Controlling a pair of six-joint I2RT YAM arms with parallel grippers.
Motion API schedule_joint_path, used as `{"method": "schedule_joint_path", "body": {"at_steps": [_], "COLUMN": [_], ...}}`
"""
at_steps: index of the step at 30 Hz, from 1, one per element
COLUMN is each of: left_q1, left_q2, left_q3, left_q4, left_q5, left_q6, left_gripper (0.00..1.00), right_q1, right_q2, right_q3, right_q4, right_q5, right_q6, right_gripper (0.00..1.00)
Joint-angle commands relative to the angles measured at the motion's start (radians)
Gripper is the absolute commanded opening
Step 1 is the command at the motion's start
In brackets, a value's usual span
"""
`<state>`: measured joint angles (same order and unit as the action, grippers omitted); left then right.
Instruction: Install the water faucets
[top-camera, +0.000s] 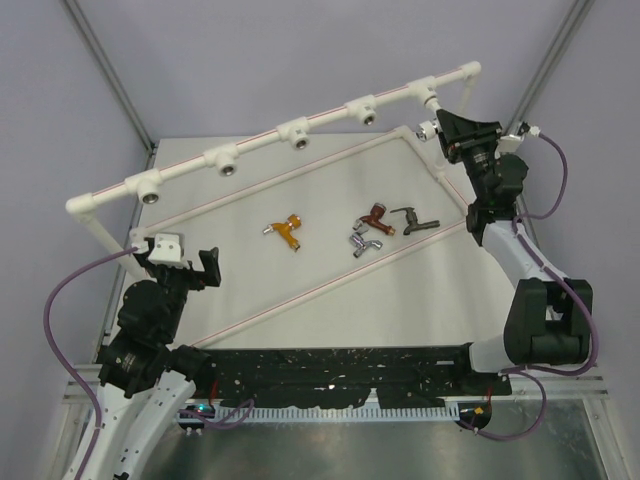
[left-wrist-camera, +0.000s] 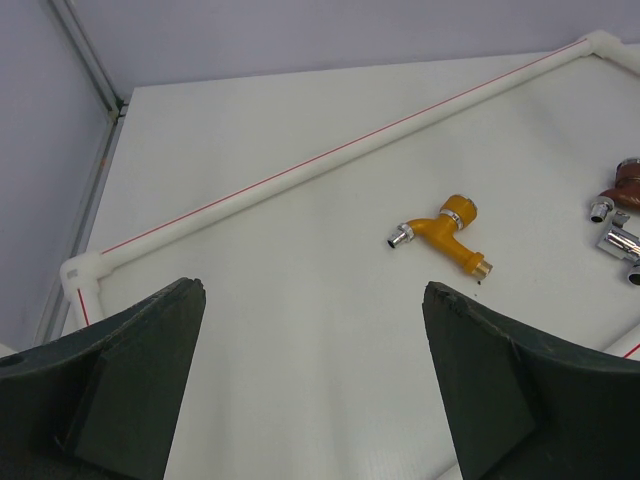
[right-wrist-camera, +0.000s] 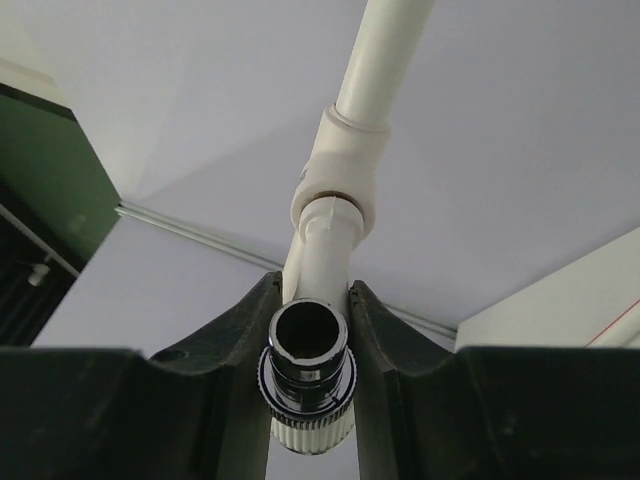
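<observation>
My R end effector (right-wrist-camera: 313, 300) is clamped on the white faucet (right-wrist-camera: 322, 238); both dark fingers (right-wrist-camera: 240, 340) press its sides, low centre of the wrist view; the faucet's dark-ringed round opening faces the cam, w/ a ribbed white tip just under it; its body runs up into a tee socket (right-wrist-camera: 340, 170) of the white pipe frame (top-camera: 260, 142); in the top view this grip sits at upper right, at the right end of the raised bar.

My L end effector (left-wrist-camera: 315, 380) has its fingers wide apart, nothing btwn them; it hangs over the bare surface (left-wrist-camera: 300, 300), lower left in the top view, near the frame's left corner.

Further out, four faucets lie loose on the surface, approx centre of the top view, inside the low red-striped pipe outline; the orange faucet (left-wrist-camera: 448, 232) lies alone, left of the rest; the copper-brown faucet (top-camera: 374, 216), chrome faucet (top-camera: 363, 243) and dark bronze-grey faucet (top-camera: 413, 220) are bunched close together to its right; chrome just below copper-brown, bronze-grey at the right of the bunch; can't tell whether they touch.

Along the raised bar, the other tee sockets (top-camera: 228, 165) show open metal-ringed holes, running from mid left up toward upper right.
</observation>
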<state>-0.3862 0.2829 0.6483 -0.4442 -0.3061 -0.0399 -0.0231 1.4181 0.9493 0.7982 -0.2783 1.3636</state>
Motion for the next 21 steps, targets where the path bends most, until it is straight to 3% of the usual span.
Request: {"method": "schedule_joint_path", "body": {"at_steps": [1,4,6,14,18,21], "left_q1": [-0.003,-0.003,-0.003,-0.003,-0.005,-0.002], "left_q2": [-0.004,-0.007,-0.005,-0.005,-0.010,-0.010], "left_q3": [-0.004,-0.004,-0.004,-0.003,-0.001,-0.003], "left_q4": [0.052,0.052,0.052,0.052,0.052,0.050], "left_q5": [-0.008,-0.011,-0.011,-0.010,-0.008,-0.005], "left_q6": [0.008,0.008,0.009,0.008,0.008,0.009], "left_gripper": [0.94,0.95,0.94,0.94,0.95,0.95], "right_q1": [0.012,0.000,-0.011,-0.092,-0.123,-0.123], "right_q2": [-0.010,-0.048,-0.076,-0.211,-0.312,-0.402], "right_q3": [-0.004,-0.007,-0.021,-0.119,-0.106,-0.073], "right_q4": [0.138,0.078,0.040,-0.088,-0.235,-0.353], "right_q5": [0.062,0.054,0.050,0.057,0.088,0.125], "right_q6": [0.266,0.134,0.028,-0.263,-0.590,-0.953], "right_gripper": [0.27,0.57,0.66,0.81,0.87,0.93]}}
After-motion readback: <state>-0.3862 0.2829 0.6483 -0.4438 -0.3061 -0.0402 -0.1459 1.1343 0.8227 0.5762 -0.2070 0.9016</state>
